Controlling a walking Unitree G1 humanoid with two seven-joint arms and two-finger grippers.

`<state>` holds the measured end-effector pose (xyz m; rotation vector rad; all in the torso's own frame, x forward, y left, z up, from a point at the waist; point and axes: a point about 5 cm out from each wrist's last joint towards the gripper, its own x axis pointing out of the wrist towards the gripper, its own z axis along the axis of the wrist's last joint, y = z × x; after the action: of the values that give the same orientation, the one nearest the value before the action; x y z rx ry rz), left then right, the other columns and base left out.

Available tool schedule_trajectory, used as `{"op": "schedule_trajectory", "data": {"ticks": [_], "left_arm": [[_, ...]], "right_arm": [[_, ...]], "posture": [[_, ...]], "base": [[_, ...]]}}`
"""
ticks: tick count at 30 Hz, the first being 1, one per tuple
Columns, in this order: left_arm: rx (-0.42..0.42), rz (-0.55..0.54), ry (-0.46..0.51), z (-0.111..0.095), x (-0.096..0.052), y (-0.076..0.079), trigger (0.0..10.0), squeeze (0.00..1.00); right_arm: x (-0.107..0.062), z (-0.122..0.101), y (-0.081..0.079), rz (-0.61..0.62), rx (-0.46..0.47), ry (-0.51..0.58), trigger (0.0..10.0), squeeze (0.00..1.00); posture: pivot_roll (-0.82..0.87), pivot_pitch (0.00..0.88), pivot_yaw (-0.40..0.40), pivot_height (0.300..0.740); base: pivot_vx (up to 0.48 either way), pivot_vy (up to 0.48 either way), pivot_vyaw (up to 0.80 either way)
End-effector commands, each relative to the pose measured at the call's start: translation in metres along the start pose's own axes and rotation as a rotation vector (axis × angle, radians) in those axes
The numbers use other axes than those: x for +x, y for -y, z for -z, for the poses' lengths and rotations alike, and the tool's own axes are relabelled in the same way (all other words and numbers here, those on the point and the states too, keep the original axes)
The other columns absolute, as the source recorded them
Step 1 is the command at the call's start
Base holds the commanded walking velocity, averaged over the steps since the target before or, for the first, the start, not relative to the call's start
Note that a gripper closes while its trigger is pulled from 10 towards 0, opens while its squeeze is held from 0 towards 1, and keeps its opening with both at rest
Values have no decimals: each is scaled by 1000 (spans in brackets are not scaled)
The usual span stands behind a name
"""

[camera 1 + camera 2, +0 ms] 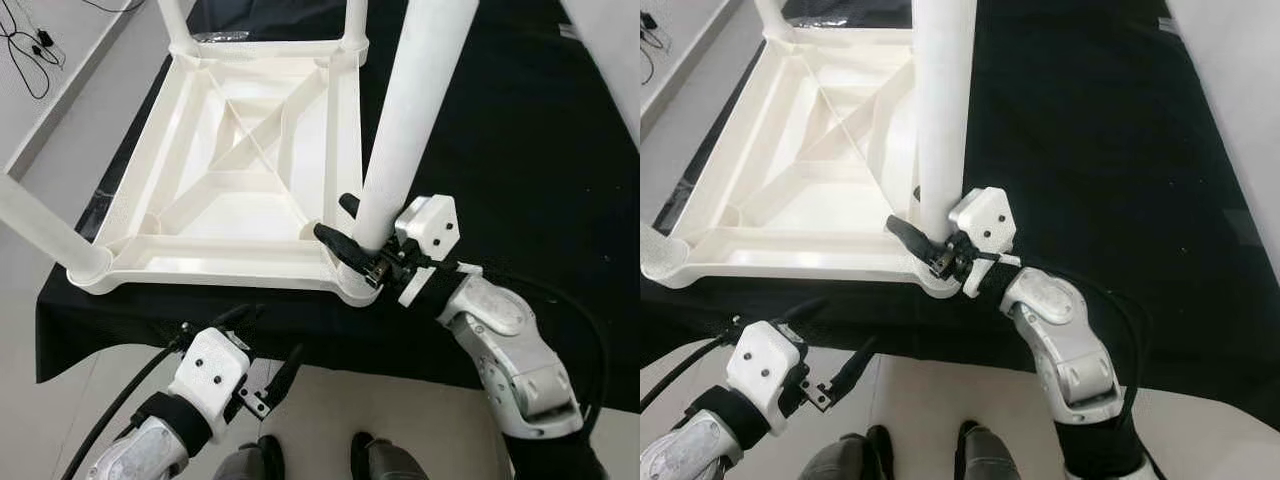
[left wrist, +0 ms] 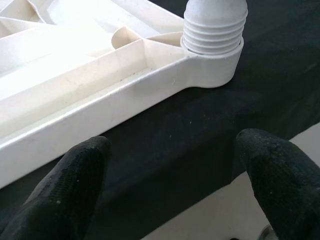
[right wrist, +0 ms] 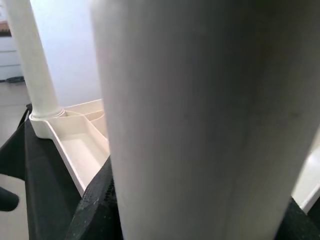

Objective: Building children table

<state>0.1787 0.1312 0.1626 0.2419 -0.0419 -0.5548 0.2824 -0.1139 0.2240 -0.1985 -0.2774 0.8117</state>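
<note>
A: Black cloth [image 1: 500, 140] covers the desk, pale floor [image 1: 60, 120] on the robot's left with a loose black cable [image 1: 30, 50] lying on it. Robot's own dark feet [image 1: 330, 460] are at the near edge of the head views.

B: Where's the workpiece?

A: White plastic children's tabletop [image 1: 240, 150] lies upside down on the cloth, ribbed underside facing up, cross-braces running corner to corner. Its near edge sits close to the desk's near edge.

B: Legs?

A: White round plastic legs are in all four corner sockets, long axes pointing up off the desk. Two far legs [image 1: 350, 20] are cropped by the frame. Near-left leg [image 1: 40, 225] leans out toward the robot's left in the head view; left wrist view shows the near-right leg's ribbed base seated in the corner socket [image 2: 212, 55]. Near-right leg [image 1: 410, 110] rises steeply and fills much of the head views' centre.

B: Right tool?

A: Right tool [image 1: 350, 232] is at the base of the near-right leg, just above the socket, black fingers closed around the leg, one on each side. Right wrist view is mostly blocked by that leg.

B: Left tool?

A: Left tool [image 1: 265, 345] hovers off the desk's near edge, below the tabletop's near rail, fingers [image 2: 65, 195] spread wide, nothing between them. Not touching the tabletop.
</note>
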Motion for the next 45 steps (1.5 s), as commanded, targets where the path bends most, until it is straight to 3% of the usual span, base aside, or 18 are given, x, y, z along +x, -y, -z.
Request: {"op": "schedule_trajectory", "data": {"ticks": [1, 14, 16, 22, 36, 41, 42, 45], "left_arm": [[-1, 1, -15, 3, -2, 2, 10000, 0], [3, -3, -15, 3, -3, 2, 10000, 0], [2, -5, -15, 3, -3, 2, 10000, 0], [1, -6, -12, 2, -3, 3, 10000, 0], [6, -8, -14, 2, -4, 2, 10000, 0], [9, -4, -16, 3, -4, 2, 10000, 0], [10, -2, -17, 3, -4, 2, 10000, 0], [12, -2, -17, 3, -4, 2, 10000, 0]], "right_arm": [[-10, 33, 0, -11, 57, -130, 10000, 0], [-5, 46, 6, -36, 23, -225, 10000, 0], [-3, 48, 5, -40, 14, -279, 10000, 0], [2, 49, 7, 109, 90, -377, 10000, 0], [-6, 56, 0, 244, 126, -409, 10000, 0], [-14, 58, -4, 372, 155, -438, 10000, 0], [-21, 59, -10, 461, 157, -467, 10000, 0], [-23, 59, -13, 494, 163, -472, 10000, 0]], "posture": [[38, 296, 18, 740], [40, 299, 16, 740], [35, 302, 10, 740], [28, 305, 5, 740], [29, 302, 8, 740], [27, 298, 10, 740], [28, 296, 10, 740], [31, 295, 10, 740]], "base": [[0, 0, 0], [0, 0, 0], [0, 0, 0], [0, 0, 0], [0, 0, 0], [0, 0, 0], [0, 0, 0], [0, 0, 0]]}}
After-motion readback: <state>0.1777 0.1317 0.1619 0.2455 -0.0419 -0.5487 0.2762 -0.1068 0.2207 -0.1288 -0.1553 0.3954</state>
